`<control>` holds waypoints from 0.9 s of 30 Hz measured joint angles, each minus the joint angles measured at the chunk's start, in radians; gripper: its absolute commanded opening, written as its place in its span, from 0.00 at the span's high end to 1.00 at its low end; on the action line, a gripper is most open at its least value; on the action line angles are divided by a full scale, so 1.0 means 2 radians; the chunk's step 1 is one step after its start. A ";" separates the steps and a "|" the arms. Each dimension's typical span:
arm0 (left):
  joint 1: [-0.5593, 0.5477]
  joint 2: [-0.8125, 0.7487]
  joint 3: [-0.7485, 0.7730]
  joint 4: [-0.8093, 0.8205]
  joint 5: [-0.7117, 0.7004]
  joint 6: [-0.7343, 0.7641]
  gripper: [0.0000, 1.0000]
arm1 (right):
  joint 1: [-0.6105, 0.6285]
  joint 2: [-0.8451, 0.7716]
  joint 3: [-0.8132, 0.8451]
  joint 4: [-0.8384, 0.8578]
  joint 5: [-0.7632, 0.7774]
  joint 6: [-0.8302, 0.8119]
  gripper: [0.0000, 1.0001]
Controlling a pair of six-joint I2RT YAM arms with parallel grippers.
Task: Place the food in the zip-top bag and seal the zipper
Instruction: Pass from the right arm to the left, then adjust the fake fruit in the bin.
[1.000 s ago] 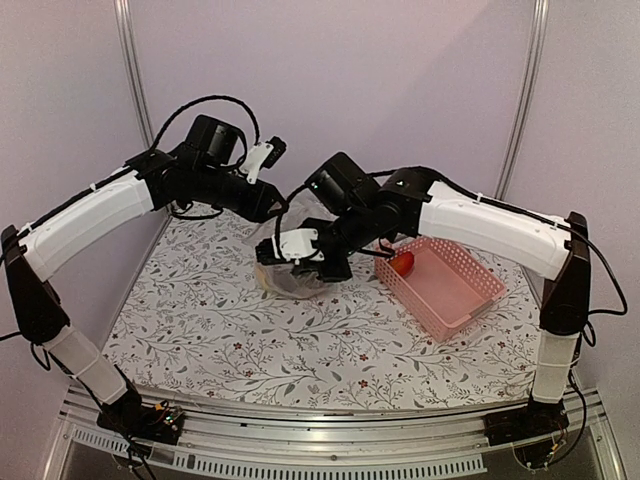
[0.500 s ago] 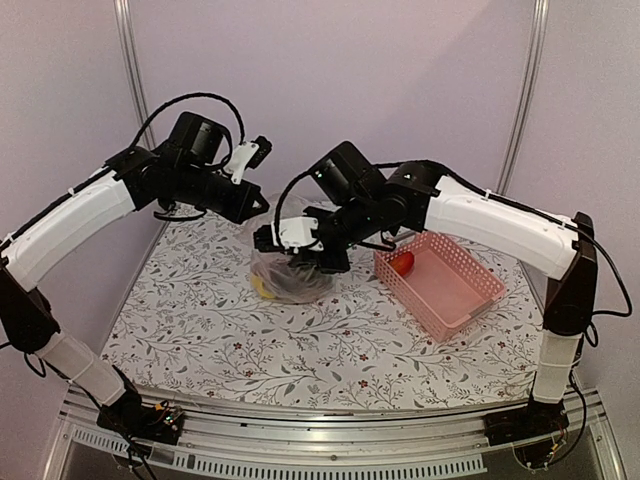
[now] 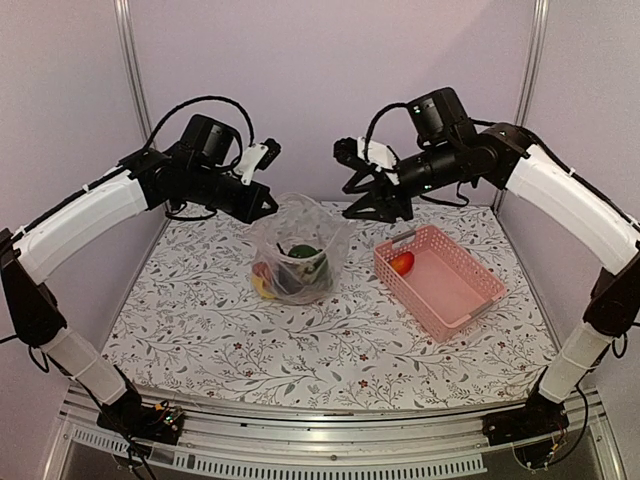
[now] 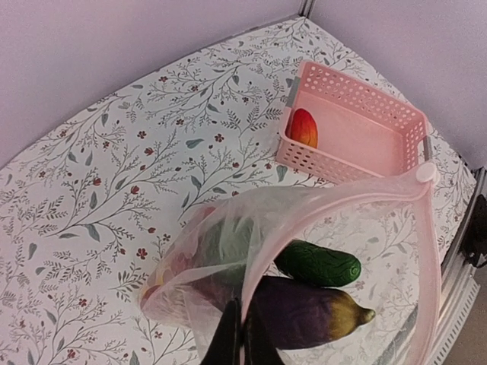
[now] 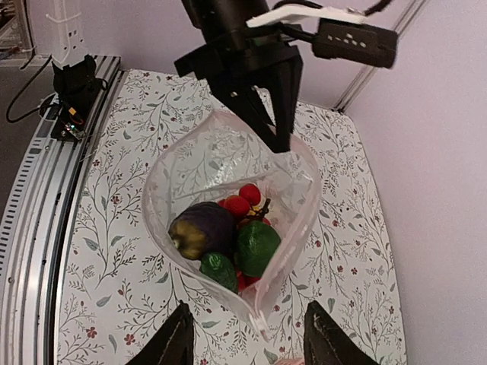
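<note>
One red-and-orange toy fruit (image 4: 304, 127) is lying alone in a corner of the pink slatted plastic basket (image 4: 396, 114), well apart from the clear crinkly zip-top bag (image 3: 300, 225). The bag is standing on the flowered tablecloth (image 3: 200, 320) between the two arms. The left gripper (image 4: 242, 334) is pinching the bag's rim, jaws together on the plastic, and is holding the mouth up and open. Inside, the dark purple toy eggplant (image 5: 196, 228), the long green toy cucumber (image 5: 219, 268), a green toy pepper (image 5: 257, 245) and some small red toy fruits (image 5: 243, 199) are resting in a heap at the bottom. The right gripper (image 5: 247, 315) is hovering above the bag with its jaws apart and nothing between them.

Trouble is likely coming from that single pinch. The thin film could be slipping free, or the unheld lip sagging inward and narrowing the mouth before the last fruit arrives. A sideways tug could be tipping the loaded bag and spilling it. The fruit is sitting against the basket wall, so a finger could be snagging the slats. The thin clear press-seal strip (image 4: 342, 194) is curving loosely, and closing it crumpled risks leaving gaps.
</note>
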 measured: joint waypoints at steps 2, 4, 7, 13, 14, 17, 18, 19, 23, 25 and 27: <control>0.000 0.000 0.000 0.004 0.006 0.000 1.00 | -0.056 -0.028 -0.026 0.002 -0.033 0.012 0.51; 0.000 0.000 0.000 0.006 0.009 -0.001 1.00 | -0.101 -0.040 -0.049 0.007 -0.054 0.022 0.51; 0.000 0.000 0.000 0.011 0.013 -0.002 1.00 | -0.165 -0.046 -0.101 0.017 -0.077 0.034 0.51; 0.001 0.000 0.000 0.012 0.017 -0.002 1.00 | -0.242 -0.035 -0.173 0.027 -0.081 0.057 0.53; 0.001 0.000 0.000 0.012 0.017 -0.002 1.00 | -0.249 -0.034 -0.173 0.027 -0.079 0.058 0.53; 0.001 0.000 -0.001 0.013 0.017 -0.002 1.00 | -0.257 -0.018 -0.176 0.047 -0.057 0.076 0.53; 0.001 0.000 -0.003 0.013 0.017 -0.002 1.00 | -0.257 -0.010 -0.179 0.056 -0.047 0.084 0.53; 0.001 0.000 -0.004 0.014 0.017 -0.002 1.00 | -0.257 -0.002 -0.182 0.061 -0.040 0.090 0.53; 0.001 0.000 -0.006 0.015 0.017 -0.003 1.00 | -0.256 0.042 -0.184 0.075 -0.011 0.117 0.53; 0.001 0.000 -0.006 0.015 0.016 -0.004 1.00 | -0.256 0.066 -0.184 0.081 0.000 0.130 0.52; 0.001 0.000 -0.006 0.015 0.015 -0.005 1.00 | -0.256 0.089 -0.179 0.082 0.010 0.141 0.52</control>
